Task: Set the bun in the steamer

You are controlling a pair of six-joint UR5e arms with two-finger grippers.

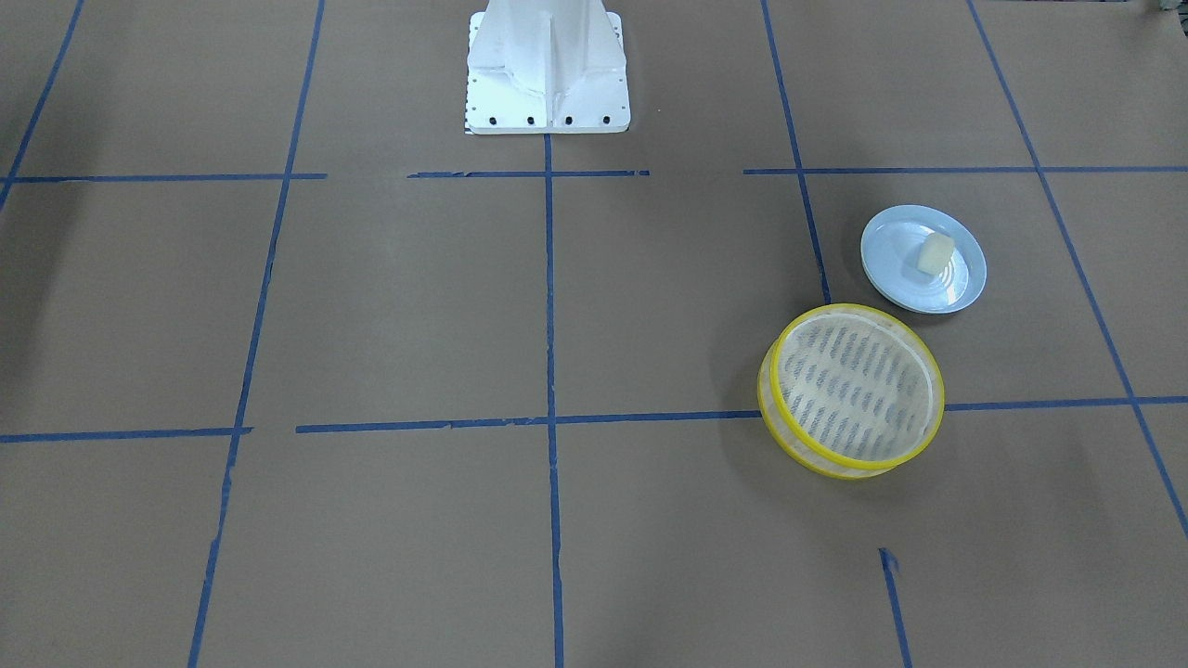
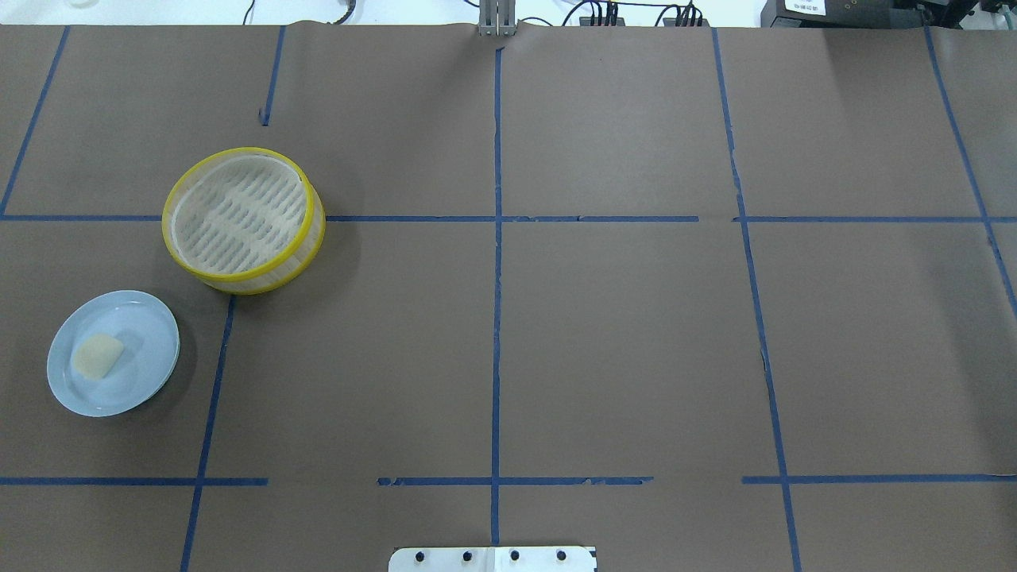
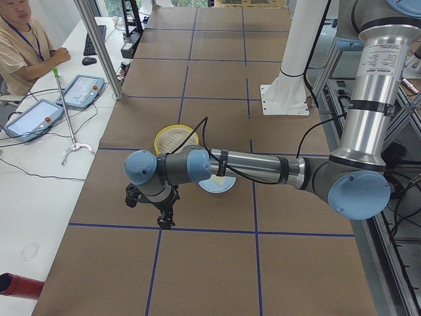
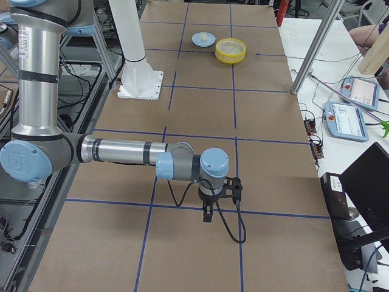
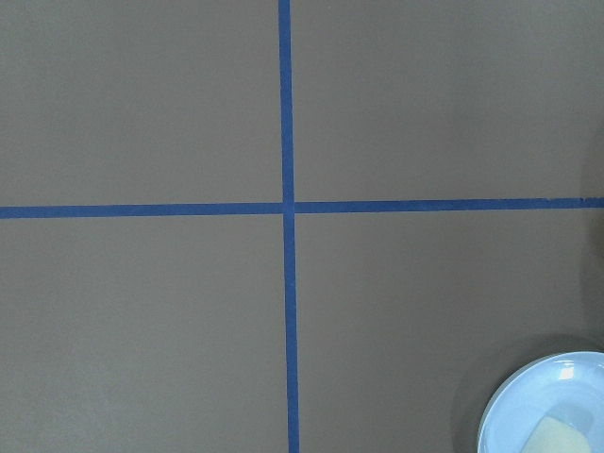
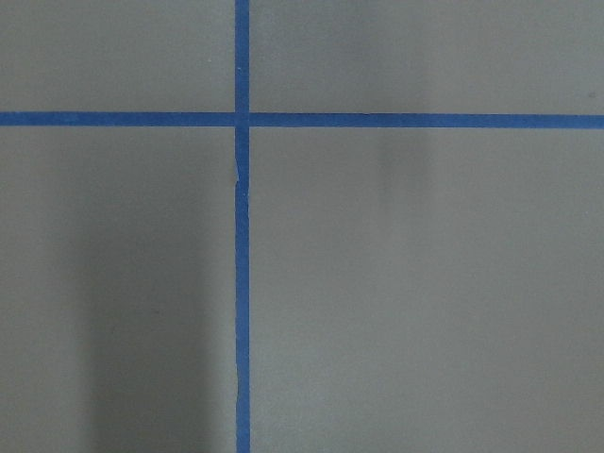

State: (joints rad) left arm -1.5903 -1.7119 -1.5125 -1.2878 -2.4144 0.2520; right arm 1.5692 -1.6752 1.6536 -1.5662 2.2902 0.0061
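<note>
Side views alone are showing left gripper [image 3: 164,222] and right gripper [image 4: 207,214] pointing down over the table [image 2: 620,342], their opening impossible to tell | bun [image 2: 97,355] is lying on pale blue plate [image 2: 151,334] | steamer [image 2: 236,151] is standing just beyond, apart.

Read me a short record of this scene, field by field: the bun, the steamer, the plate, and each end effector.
bun: lying on the plate, not in the steamer
plate: pale blue, on the table
steamer: empty, beside the plate, not touching it
left end effector: pointing down over the table near the plate; open or shut unclear
right end effector: pointing down, far from the plate and steamer; open or shut unclear
</note>
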